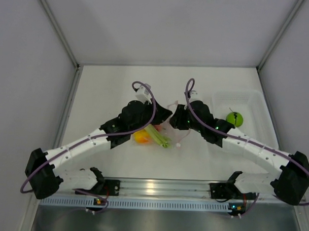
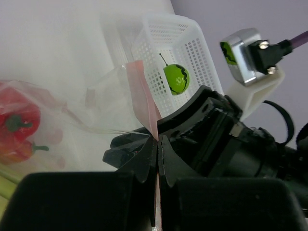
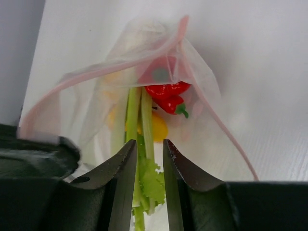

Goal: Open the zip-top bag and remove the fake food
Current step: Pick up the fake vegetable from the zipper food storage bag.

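Two arms are meeting over one zip-top bag (image 3: 144, 57), which is lying mid-surface (image 1: 104, 93) with its mouth gaping. Left fingers (image 2: 142, 161) are clamping shut on its pink zip strip (image 2: 142, 91). Right fingers (image 3: 122, 168) are standing narrowly apart, a green stalk (image 3: 144, 120) showing in the gap; pinching or not, cannot tell. Fake food inside: red pepper (image 3: 166, 90), chili (image 3: 172, 105), yellow piece (image 3: 159, 127). One green ball (image 1: 234, 119) is resting in the white basket (image 1: 256, 99) on the right.

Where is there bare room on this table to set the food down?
Bare table left of the left arm and behind the left gripper and right gripper. The middle is crowded: zip-top bag, fake food. The tray holds only a green ball.
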`<act>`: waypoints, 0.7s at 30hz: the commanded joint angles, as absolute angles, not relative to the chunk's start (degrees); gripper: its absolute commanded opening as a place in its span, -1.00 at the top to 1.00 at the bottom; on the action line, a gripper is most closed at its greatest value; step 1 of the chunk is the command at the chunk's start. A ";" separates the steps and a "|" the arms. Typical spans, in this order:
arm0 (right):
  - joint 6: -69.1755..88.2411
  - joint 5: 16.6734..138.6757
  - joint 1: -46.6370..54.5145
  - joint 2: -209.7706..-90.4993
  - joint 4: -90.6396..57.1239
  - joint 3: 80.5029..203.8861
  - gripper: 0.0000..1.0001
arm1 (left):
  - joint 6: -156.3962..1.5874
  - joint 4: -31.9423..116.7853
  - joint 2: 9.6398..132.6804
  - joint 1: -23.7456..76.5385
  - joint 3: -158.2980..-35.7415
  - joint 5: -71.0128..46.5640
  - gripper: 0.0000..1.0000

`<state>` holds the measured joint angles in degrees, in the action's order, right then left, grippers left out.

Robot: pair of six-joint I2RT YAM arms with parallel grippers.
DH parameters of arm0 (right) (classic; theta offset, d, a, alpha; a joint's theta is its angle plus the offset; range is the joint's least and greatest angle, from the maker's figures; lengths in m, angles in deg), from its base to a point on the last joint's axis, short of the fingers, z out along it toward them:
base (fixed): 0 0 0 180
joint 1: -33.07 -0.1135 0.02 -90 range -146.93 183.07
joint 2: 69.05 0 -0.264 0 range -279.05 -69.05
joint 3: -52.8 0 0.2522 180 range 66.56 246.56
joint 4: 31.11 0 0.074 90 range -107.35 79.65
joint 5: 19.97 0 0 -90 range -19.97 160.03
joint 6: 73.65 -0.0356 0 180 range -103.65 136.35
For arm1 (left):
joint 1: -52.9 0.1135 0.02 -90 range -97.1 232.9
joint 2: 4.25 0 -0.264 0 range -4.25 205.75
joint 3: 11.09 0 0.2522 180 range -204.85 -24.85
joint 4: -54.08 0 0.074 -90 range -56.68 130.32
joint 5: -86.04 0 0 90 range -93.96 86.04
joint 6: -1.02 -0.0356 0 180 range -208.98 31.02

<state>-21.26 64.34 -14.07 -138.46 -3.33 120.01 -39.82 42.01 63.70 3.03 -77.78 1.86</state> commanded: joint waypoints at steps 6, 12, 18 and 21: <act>-25.05 61.32 -15.62 -140.94 -10.84 115.17 0.41 | -38.71 44.36 63.25 2.18 -79.52 2.01 1.00; -26.72 67.64 -17.65 -144.46 -14.98 115.07 0.29 | -39.76 44.36 64.13 2.01 -78.99 2.63 1.00; -27.86 73.10 -19.32 -145.61 -15.77 112.97 0.22 | -40.12 44.45 63.43 2.01 -76.62 4.30 1.00; -29.18 75.55 -20.20 -146.30 -16.73 111.04 0.16 | -40.20 44.97 63.25 2.01 -75.57 4.30 1.00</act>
